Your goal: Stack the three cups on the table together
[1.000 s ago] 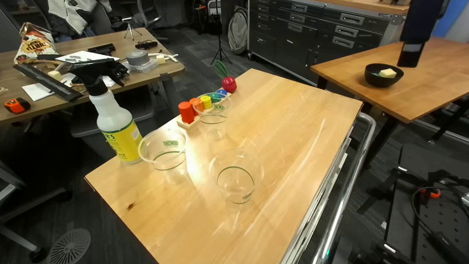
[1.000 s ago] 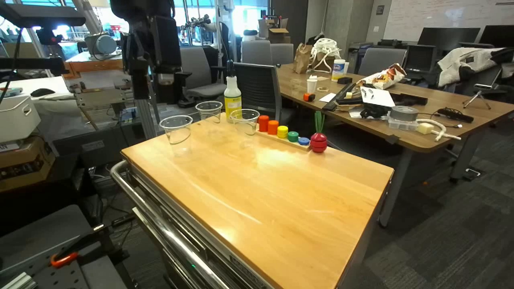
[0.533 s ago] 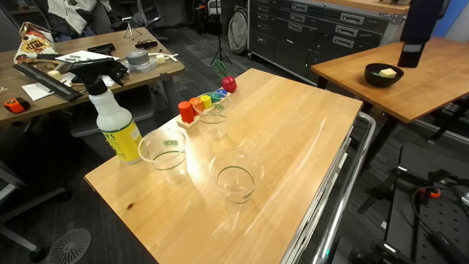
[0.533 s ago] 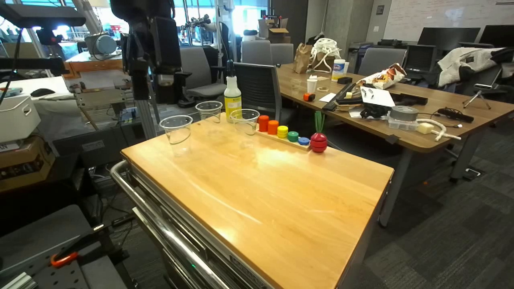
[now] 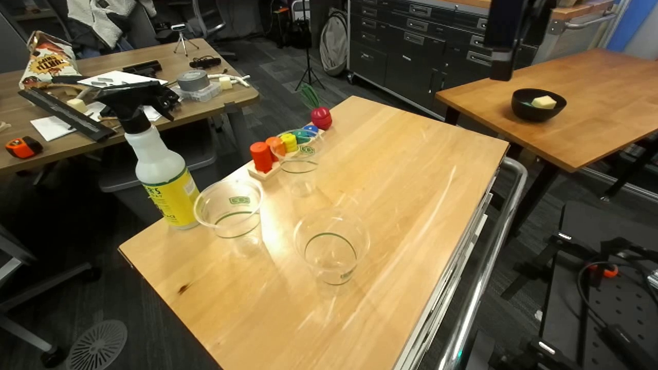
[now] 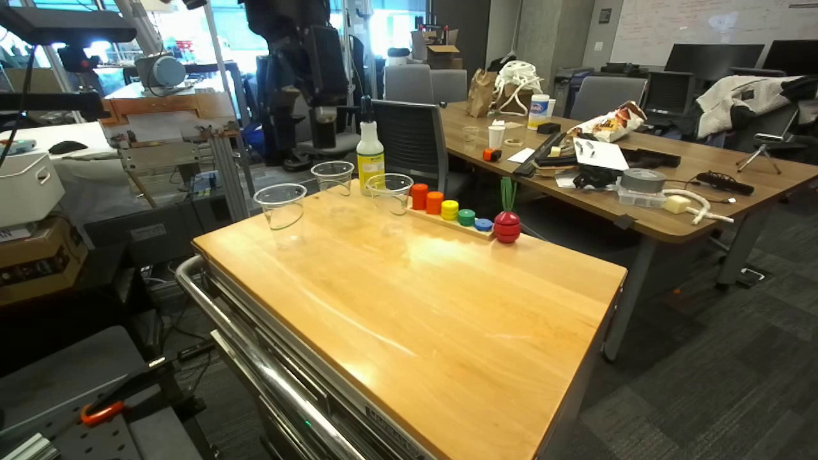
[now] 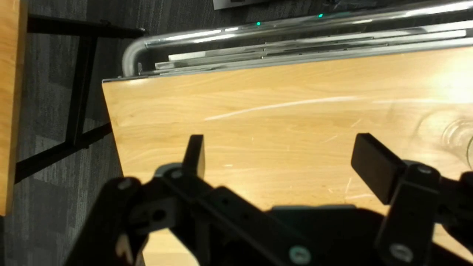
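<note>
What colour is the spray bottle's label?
Yellow with a green top edge; the label shows best in an exterior view.

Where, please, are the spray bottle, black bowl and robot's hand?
Spray bottle (image 5: 157,162), in an exterior view: pale upper body.
Black bowl (image 5: 534,115), in an exterior view: outer wall.
Hand (image 7: 282,159), in the wrist view: midway between fingertips.

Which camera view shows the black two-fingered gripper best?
The wrist view: the gripper appears close up, its two black pads spread apart. Both exterior views show it as a dark shape near the top edge, its opening harder to judge.
</note>
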`<action>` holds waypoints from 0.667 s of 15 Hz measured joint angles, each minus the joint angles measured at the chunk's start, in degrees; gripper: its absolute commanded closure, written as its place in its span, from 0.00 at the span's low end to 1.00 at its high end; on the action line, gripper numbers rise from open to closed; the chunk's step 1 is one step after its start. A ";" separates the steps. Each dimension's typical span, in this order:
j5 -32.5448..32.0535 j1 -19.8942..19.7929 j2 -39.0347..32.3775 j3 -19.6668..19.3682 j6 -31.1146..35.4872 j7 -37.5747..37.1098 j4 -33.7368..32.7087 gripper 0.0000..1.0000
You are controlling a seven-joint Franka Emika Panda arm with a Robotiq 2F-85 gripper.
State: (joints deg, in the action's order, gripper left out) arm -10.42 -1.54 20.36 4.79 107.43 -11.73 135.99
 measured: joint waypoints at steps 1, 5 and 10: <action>-0.21 0.04 -2.34 0.20 0.51 -0.35 -2.01 0.00; -0.61 0.56 -12.49 0.77 3.30 -2.22 -10.09 0.00; -2.91 2.26 -25.89 0.75 4.81 -6.31 -21.46 0.00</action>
State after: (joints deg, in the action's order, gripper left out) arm -13.33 0.73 -5.53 5.54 112.24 -18.04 114.53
